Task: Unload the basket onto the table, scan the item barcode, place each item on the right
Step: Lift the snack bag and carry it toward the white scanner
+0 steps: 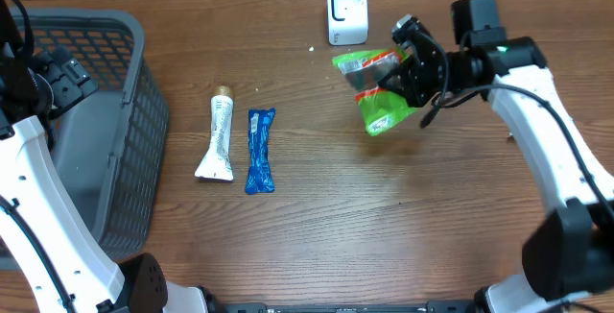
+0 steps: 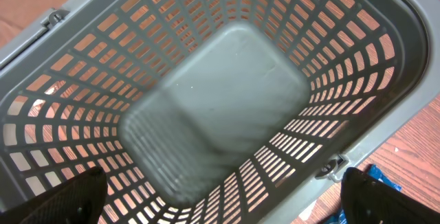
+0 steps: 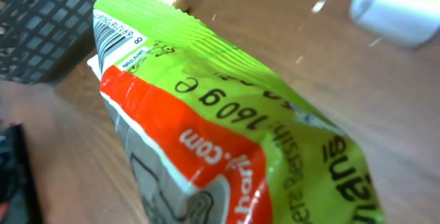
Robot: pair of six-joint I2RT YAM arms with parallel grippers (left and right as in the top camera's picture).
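Note:
A green and orange snack packet [image 1: 369, 90] hangs above the table in front of the white barcode scanner [image 1: 346, 11]. My right gripper [image 1: 405, 75] is shut on the packet's right side. In the right wrist view the packet [image 3: 227, 128] fills the frame, its barcode [image 3: 110, 38] at the upper left corner and the scanner [image 3: 399, 7] at the top right; my own fingers are hidden behind it. My left gripper [image 1: 59, 75] hovers over the grey basket [image 1: 144, 111], open with nothing between its dark fingertips [image 2: 69, 200].
A white tube [image 1: 219, 140] and a blue packet [image 1: 260, 150] lie side by side on the wooden table left of centre. The basket's slotted walls [image 2: 330, 80] surround a bare floor. The blue packet's corner [image 2: 385, 179] peeks past the basket's rim.

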